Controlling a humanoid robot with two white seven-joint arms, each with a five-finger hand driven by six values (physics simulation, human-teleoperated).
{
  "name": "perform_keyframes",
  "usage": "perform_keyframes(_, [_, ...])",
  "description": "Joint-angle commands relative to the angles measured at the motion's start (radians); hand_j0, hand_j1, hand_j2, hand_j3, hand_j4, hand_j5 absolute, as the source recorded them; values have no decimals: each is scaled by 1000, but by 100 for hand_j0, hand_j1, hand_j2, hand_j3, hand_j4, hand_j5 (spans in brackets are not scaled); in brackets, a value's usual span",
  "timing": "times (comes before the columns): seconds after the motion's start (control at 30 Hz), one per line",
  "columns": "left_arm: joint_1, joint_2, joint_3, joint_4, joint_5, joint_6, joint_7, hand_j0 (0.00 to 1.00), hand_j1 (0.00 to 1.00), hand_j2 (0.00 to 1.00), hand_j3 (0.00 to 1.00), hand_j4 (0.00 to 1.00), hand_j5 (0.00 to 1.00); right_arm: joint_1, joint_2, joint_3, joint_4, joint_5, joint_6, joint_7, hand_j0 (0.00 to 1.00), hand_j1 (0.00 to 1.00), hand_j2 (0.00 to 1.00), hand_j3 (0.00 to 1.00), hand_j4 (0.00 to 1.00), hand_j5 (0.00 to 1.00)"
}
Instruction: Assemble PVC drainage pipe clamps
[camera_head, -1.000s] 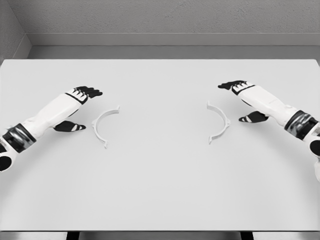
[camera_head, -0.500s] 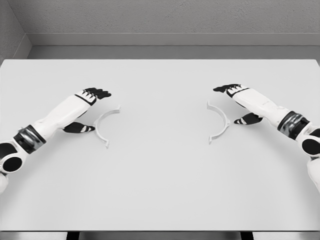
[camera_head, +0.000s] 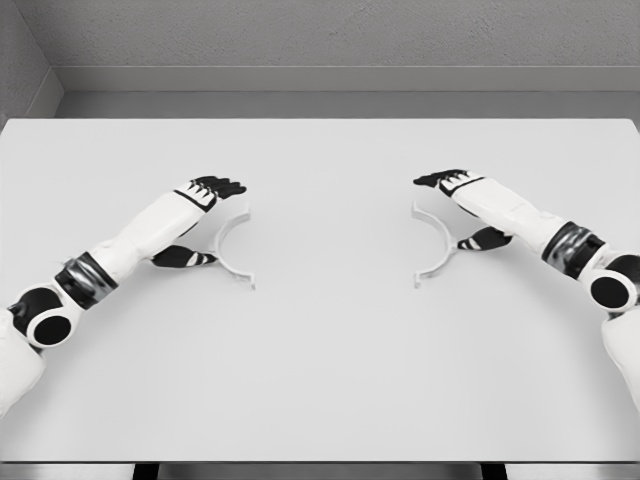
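Two clamp halves lie well apart on the table (camera_head: 320, 380), open sides facing: my left hand (camera_head: 200, 215), fingers spread, straddles the left clamp half (camera_head: 228, 258), my right hand (camera_head: 462, 205) likewise straddles the right clamp half (camera_head: 440, 248), neither gripped.

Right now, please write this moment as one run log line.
left hand: at left clamp half | right hand: at right clamp half | halves: apart on table

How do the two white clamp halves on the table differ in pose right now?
The left clamp half bulges toward the left, its open side facing the table's middle; the right clamp half mirrors it, bulging right. The left hand brackets the left half, the right hand the right half. Both are thin white half-rings lying flat on the table.
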Motion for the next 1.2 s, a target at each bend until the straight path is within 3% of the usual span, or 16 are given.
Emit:
perform_keyframes(0.0, [0, -13, 0, 0, 7, 0, 1, 100, 100, 100, 100, 100, 100, 0, 2, 9, -3, -8, 2, 0, 100, 100, 100, 100, 100, 100])
perform_keyframes(0.43, [-25, 31, 9, 41, 6, 0, 1, 100, 100, 100, 100, 100, 100, -12, 28, 20, -12, 6, 2, 0, 100, 100, 100, 100, 100, 100])
perform_keyframes(1.17, [-46, -39, -6, 64, 4, 0, 1, 100, 100, 100, 100, 100, 100, -25, 65, 87, -51, 14, 2, 1, 100, 100, 100, 100, 100, 100])
